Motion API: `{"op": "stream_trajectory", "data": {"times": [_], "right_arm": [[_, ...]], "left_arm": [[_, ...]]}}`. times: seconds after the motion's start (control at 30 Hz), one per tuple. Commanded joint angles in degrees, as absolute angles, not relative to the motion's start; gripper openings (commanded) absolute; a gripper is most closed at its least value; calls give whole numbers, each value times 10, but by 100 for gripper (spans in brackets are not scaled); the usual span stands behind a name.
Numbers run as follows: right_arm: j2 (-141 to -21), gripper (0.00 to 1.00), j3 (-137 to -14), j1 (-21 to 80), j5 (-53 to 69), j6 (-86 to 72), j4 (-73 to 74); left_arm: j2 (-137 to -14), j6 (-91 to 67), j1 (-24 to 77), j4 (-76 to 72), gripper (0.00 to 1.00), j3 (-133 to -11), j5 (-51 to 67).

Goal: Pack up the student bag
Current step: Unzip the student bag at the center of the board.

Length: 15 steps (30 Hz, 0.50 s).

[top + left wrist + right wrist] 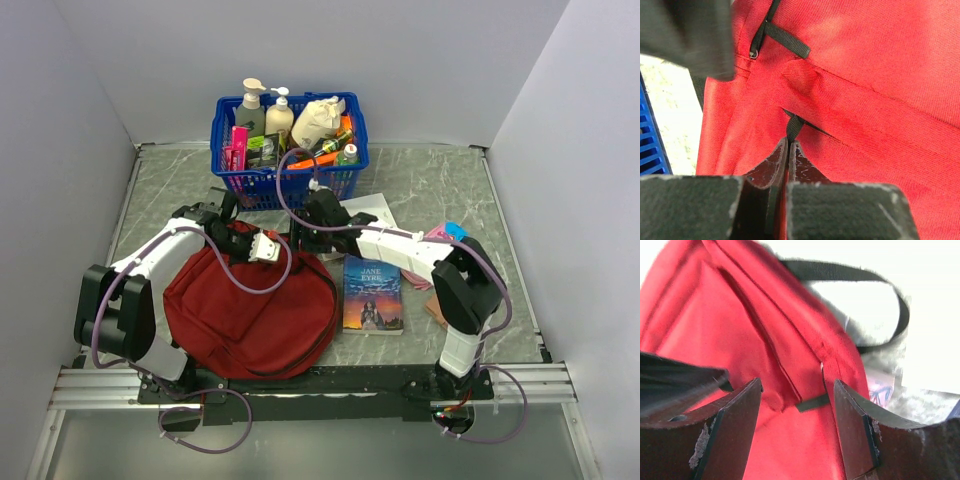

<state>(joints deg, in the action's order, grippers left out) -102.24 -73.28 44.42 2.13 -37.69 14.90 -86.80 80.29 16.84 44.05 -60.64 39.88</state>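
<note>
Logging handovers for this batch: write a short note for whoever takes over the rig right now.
Left tool: shut on the black pull tab of the student bag.
Right tool: open, jaws astride a bag fold.
Bag lies flat at the near edge of the table; Jane Eyre book beside it, unpacked.
Done: nothing packed that shows. Left: unzip, load the book.

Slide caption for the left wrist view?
Left gripper shut on the black webbing zipper pull of the soft dark-red fabric backpack.
</note>
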Motion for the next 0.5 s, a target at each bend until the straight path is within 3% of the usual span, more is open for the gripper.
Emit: {"op": "stream_trajectory", "data": {"times": [0.0,0.27,0.47], "right_arm": [[-1052,67,-779,439,-2,-370,165],[-1036,68,-743,445,26,-319,149],[-1019,68,-691,446,-48,-269,164]], "left_arm": [[-846,811,166,453,1,-616,429],[-845,810,166,454,1,-616,437],[-844,817,166,462,1,-617,440]]}}
